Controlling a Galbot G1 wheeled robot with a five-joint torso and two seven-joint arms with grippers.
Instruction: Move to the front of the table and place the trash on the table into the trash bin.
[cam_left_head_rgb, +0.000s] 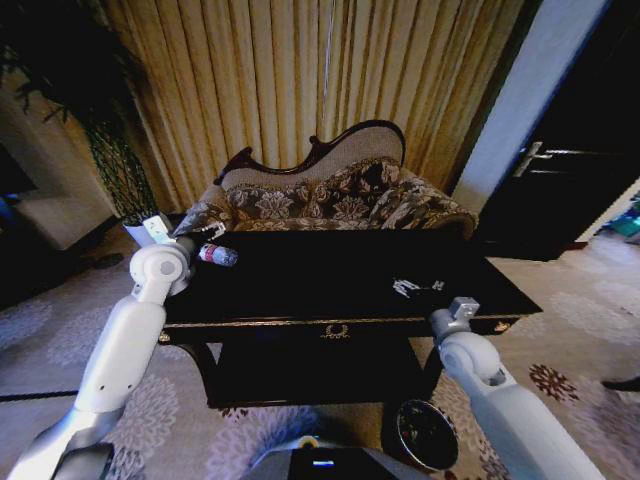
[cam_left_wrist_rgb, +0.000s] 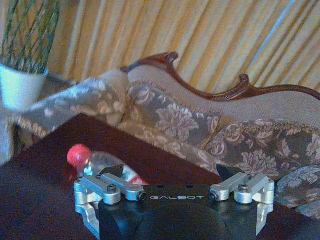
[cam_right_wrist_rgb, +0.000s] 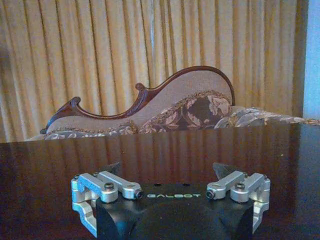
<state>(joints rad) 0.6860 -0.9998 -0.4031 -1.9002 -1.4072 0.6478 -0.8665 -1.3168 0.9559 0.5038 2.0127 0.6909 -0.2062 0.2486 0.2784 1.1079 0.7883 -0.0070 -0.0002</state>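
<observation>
So the robot was parked right in front of the big near-black wooden console table (cam_left_head_rgb: 340, 285) with the gold trim. A small clear plastic bottle (cam_left_head_rgb: 217, 255) with a red cap and red-white label lay on its side near the table's left end. Nothing lay on the right part of the top.

The left gripper (cam_left_head_rgb: 160, 228) was up over the table's left end, just beside the bottle. From the left wrist camera the bottle (cam_left_wrist_rgb: 100, 165) was lying right ahead of the gripper (cam_left_wrist_rgb: 170, 174), closer to one fingertip than the other, and the jaws stood spread wide with nothing between them.

The right gripper (cam_left_head_rgb: 462, 307) hung at the front edge on the right side. Its wrist camera showed that gripper (cam_right_wrist_rgb: 167, 170) spread wide too, holding nothing, looking across the glossy tabletop (cam_right_wrist_rgb: 165, 145).

The small round trash bin (cam_left_head_rgb: 427, 433) with the dark inside stood on the carpet below the table's front right, beside the right arm.
</observation>
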